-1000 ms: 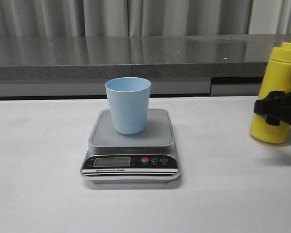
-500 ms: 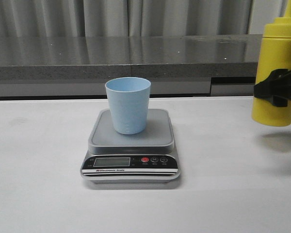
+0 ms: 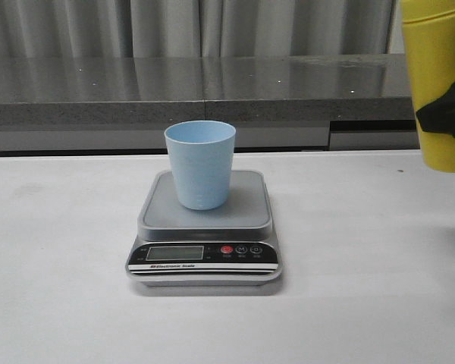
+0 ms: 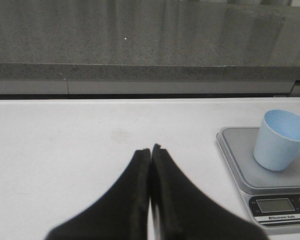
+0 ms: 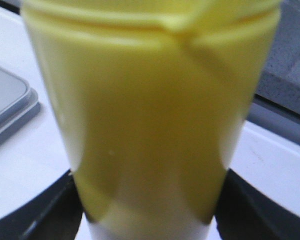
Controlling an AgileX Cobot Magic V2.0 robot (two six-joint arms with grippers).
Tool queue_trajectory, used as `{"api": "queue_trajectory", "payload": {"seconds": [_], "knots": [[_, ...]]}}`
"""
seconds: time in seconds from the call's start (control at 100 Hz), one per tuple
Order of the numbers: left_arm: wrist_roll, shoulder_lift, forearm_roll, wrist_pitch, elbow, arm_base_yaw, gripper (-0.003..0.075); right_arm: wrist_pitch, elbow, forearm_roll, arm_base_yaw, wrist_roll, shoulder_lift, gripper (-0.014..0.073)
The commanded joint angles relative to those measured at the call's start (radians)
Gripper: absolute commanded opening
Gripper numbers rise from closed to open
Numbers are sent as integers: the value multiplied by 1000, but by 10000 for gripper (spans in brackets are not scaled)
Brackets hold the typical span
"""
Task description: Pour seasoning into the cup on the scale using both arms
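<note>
The right jaws (image 3: 445,117) are clamped around the yellow seasoning bottle (image 3: 438,76), black fingers pressing its sides a little above its base. The bottle hangs upright in the air at the right edge of the front view, its bottom clear of the white counter (image 3: 349,303) and its top cut off by the frame. In the right wrist view the bottle (image 5: 150,110) fills nearly everything, with the black fingers (image 5: 45,210) showing on either side of it low down.

The left jaws (image 4: 150,155) are pressed together with nothing between them, poised over bare counter (image 4: 65,150) well apart from the scale.

The light blue cup (image 3: 200,164) stands upright on the grey platform of the scale (image 3: 205,227), towards its back half. The scale rests on the counter, its display and red button (image 3: 227,249) facing the camera.
</note>
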Motion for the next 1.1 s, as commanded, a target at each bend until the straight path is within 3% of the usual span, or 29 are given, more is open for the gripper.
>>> {"api": "queue_trajectory", "payload": {"seconds": [0.0, 0.76, 1.09], "knots": [[-8, 8, 0, -76, -24, 3, -20, 23, -46, -89, 15, -9, -56, 325], [-8, 8, 0, -76, -24, 3, -20, 587, -359, -484, 290, 20, -9, 325], [-8, 8, 0, -76, -24, 3, -20, 711, -431, -616, 384, 20, 125, 325]]}}
